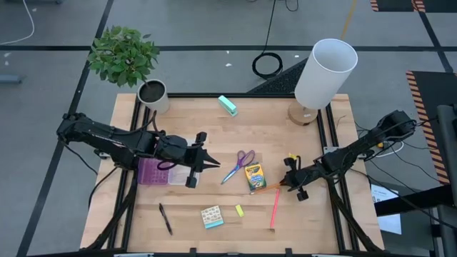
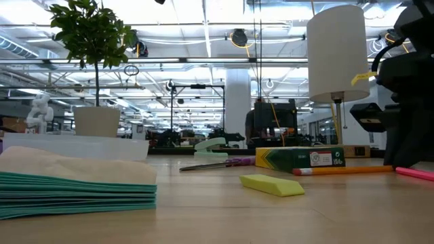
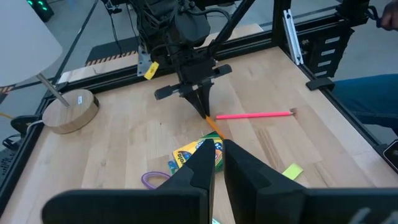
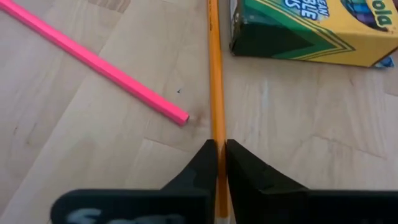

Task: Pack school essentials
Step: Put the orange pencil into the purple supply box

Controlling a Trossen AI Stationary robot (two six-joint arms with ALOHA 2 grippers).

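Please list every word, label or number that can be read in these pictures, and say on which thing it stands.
"ola": on the crayon box, brand name cut off by the frame.
"BLE": on the green band of the same box, partial word.
Small label on the crayon box end in the low view: too blurred to read.

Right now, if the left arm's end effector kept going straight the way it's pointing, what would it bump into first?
Probably the crayon box: in the left wrist view it lies just past the left end effector. The purple-handled scissors sit close beside that line, so depth leaves some doubt.
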